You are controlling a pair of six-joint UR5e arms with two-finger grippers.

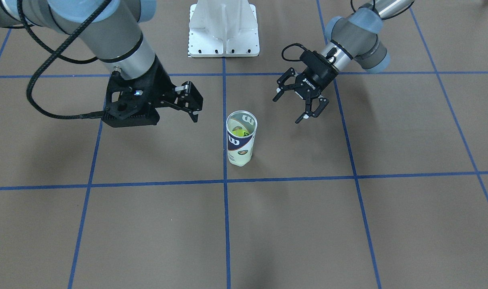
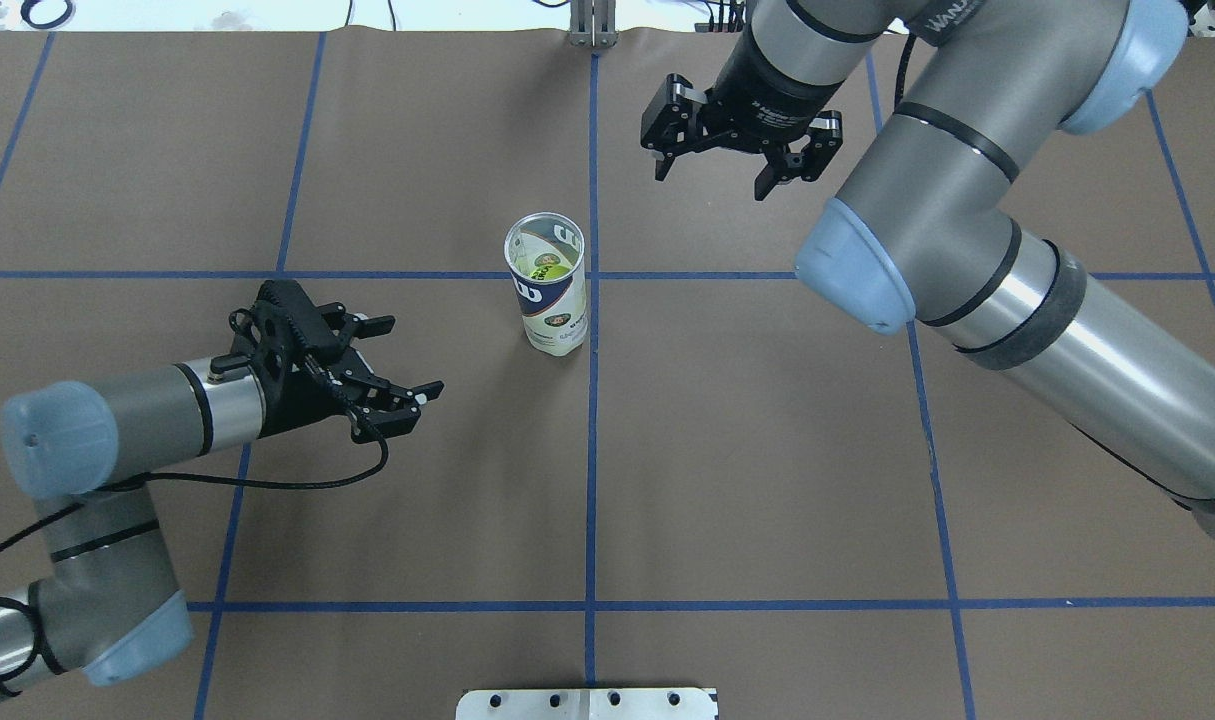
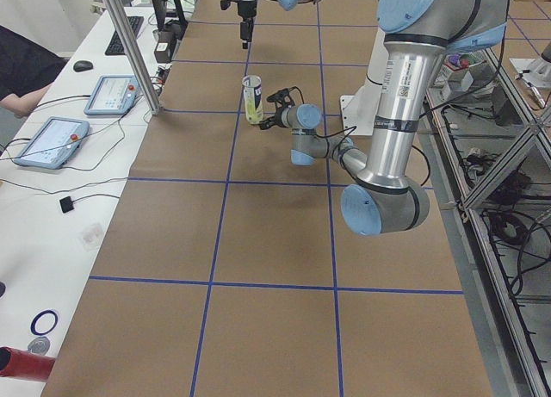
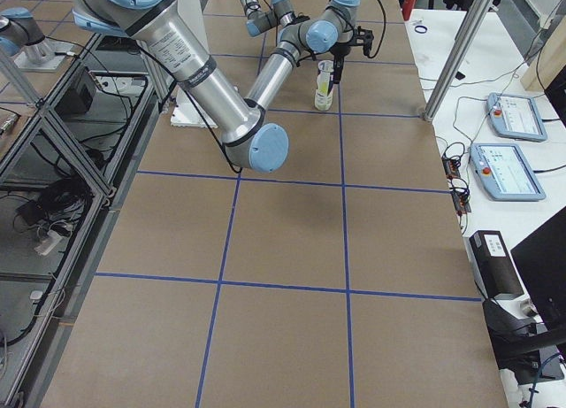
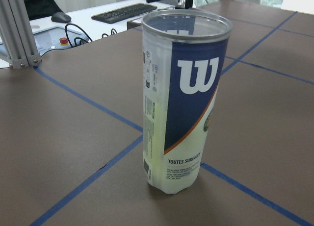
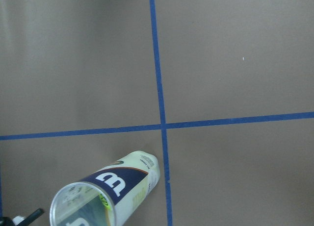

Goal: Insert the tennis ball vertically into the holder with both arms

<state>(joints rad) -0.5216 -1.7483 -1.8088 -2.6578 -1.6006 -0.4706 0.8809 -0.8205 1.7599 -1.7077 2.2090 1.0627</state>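
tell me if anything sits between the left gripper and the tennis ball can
Nothing visible does. Only bare brown table lies between the open left gripper and the upright holder, and the left wrist view shows it unobstructed.

Holder upright, tennis ball inside; left tool, right tool spread, flanking, not touching.

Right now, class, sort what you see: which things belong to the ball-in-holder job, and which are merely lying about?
Job: holder, tennis ball inside it, left tool, right tool, both open.
Lying about: white pedestal base, keyboard, mouse, tablets.
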